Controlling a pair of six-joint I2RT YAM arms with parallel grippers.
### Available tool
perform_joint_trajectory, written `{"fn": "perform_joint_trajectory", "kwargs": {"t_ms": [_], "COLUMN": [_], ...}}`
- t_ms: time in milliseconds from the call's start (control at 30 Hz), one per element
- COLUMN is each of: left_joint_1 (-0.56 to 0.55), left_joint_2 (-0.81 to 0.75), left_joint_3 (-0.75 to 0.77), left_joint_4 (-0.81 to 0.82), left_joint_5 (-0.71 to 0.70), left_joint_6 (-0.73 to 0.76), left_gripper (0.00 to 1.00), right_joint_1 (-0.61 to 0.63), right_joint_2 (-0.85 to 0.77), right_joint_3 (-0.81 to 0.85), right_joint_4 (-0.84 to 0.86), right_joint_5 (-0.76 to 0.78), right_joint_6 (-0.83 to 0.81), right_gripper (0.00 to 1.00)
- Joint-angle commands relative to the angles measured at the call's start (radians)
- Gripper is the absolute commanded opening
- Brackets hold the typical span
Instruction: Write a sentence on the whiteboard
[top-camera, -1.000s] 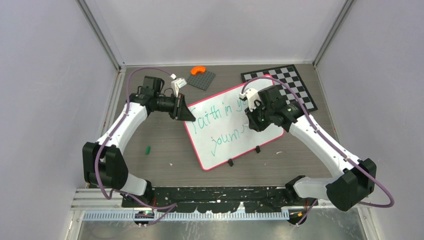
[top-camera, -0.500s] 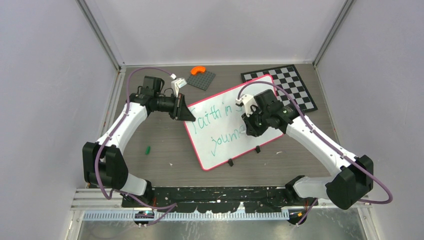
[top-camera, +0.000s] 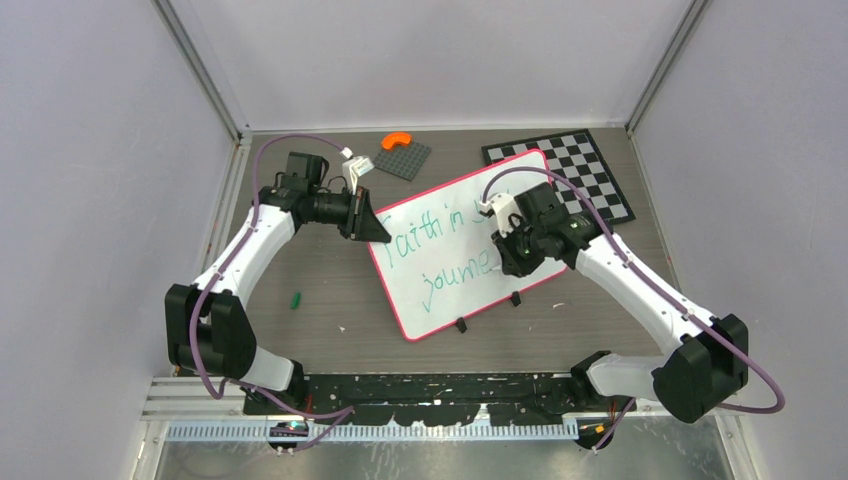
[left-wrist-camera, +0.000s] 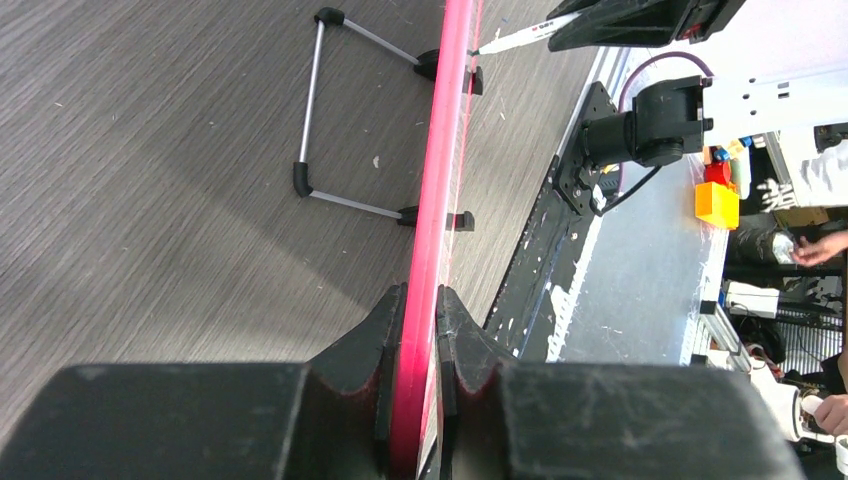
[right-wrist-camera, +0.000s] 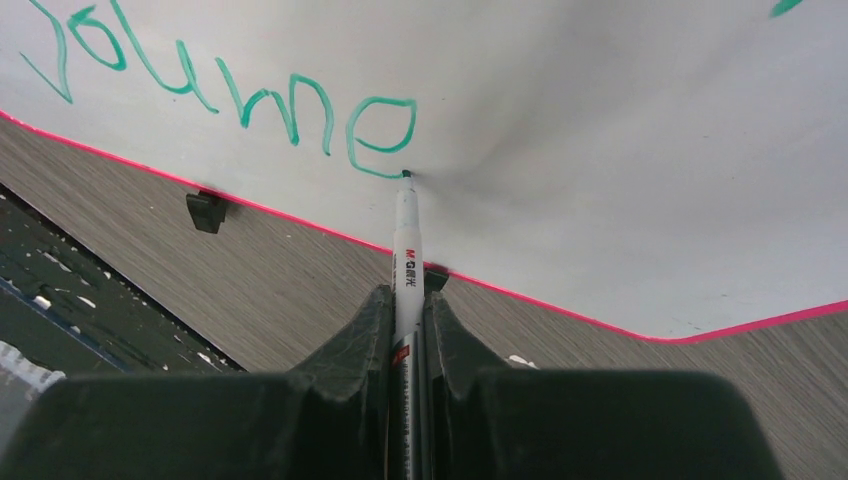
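The whiteboard (top-camera: 445, 300) stands tilted in the middle of the table, with a red-pink rim. The sentence (top-camera: 432, 228) in green reads "Faith in" on the upper line and "journe" (right-wrist-camera: 250, 95) on the lower; the right arm hides the rest. My left gripper (top-camera: 376, 229) is shut on the board's left edge, and the rim (left-wrist-camera: 447, 150) runs between its fingers (left-wrist-camera: 420, 310). My right gripper (top-camera: 505, 255) is shut on a white marker (right-wrist-camera: 405, 235). The marker's tip touches the board at the end of the "e".
A checkered chessboard (top-camera: 592, 165) lies behind the whiteboard at the back right. A dark grey plate (top-camera: 408, 160) with an orange piece (top-camera: 397, 140) lies at the back. A small green cap (top-camera: 296, 299) lies on the table at left. Two black clips (top-camera: 461, 324) sit on the board's near rim.
The right gripper with the marker moved down and left, then back right along the lower line. The lower line grew from "journ" to "journe". The left arm has not moved.
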Motion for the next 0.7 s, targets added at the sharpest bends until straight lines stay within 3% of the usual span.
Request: {"fn": "perform_joint_trajectory", "kwargs": {"t_ms": [0,133,667], "left_joint_1": [-0.018,-0.017,-0.018], "left_joint_2": [0.015,0.011,0.007], "left_joint_3": [-0.005,-0.005,-0.003], "left_joint_4": [0.004,0.006,0.015], "left_joint_5": [-0.122,-0.12,-0.115], "left_joint_6": [0.039,0.038,0.021], "left_gripper": [0.0,0.0,0.0], "right_joint_1": [-0.007,-0.011,-0.053], "right_joint_2": [-0.033,-0.054,0.003], "right_joint_3": [0.079,0.105,0.091], "right_joint_4": [0.002,-0.024,0.059], "right_joint_5": [-0.02,-0.081,-0.02], "right_joint_6": [-0.017,0.004,-0.009], "right_gripper": [0.0,0.0,0.0]}}
